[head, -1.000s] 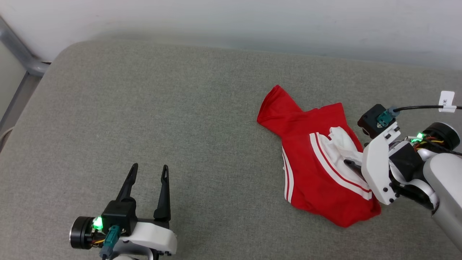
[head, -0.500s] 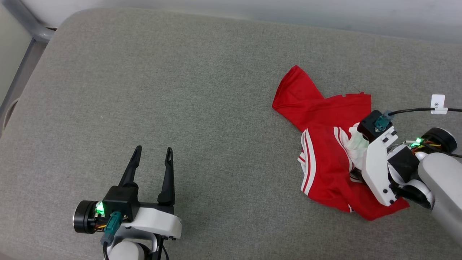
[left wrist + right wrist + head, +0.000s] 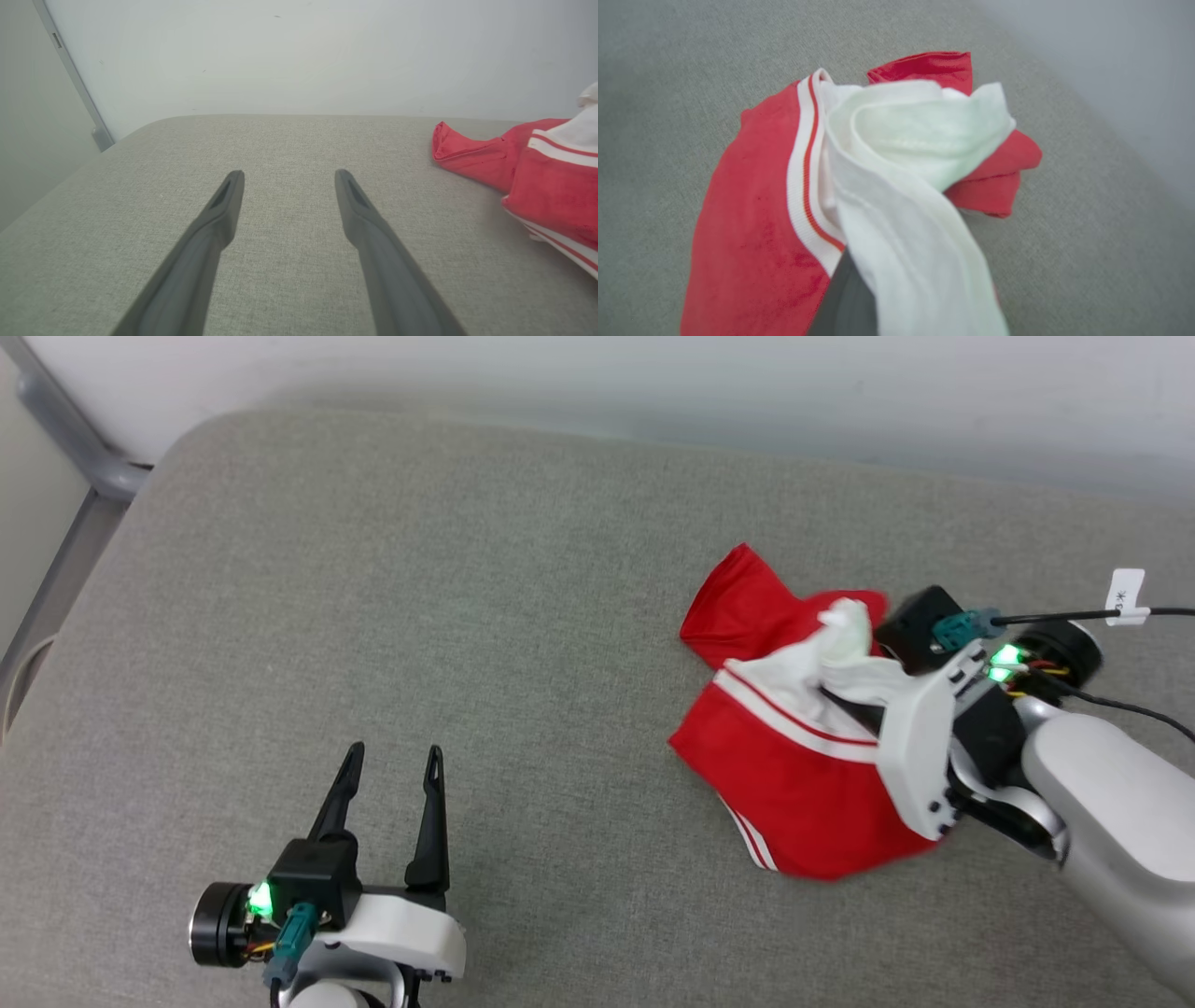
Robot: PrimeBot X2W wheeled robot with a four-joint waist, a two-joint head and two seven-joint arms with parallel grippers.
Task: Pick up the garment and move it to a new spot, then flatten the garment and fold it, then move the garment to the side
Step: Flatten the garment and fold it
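- Grey padded upholstery (image 3: 420,569) forms the work surface, backed by a pale wall (image 3: 653,373). Its broad, soft top leaves plenty of bare room to the robot's left for laying cloth out.
- The garment (image 3: 794,775) sits crumpled on the robot's right side of the cushion. Its red body is low, and a white panel (image 3: 840,644) is drawn up into a ridge.
- The right gripper (image 3: 850,700) is buried in that white panel. In the right wrist view one dark finger (image 3: 850,298) peeks from under the draped cloth.
- The fabric pulls tight toward the jaws, so they read as pinched together on it: the pick-up step.
- Gripping a shoulder panel rather than the middle probably lets the rest hang free once raised.
- The left gripper (image 3: 392,751) hovers over bare cushion well apart from the garment. Its fingers are spread and empty, likely waiting until flattening calls for two.
- Thin fabric like this could slip from a narrow pinch.
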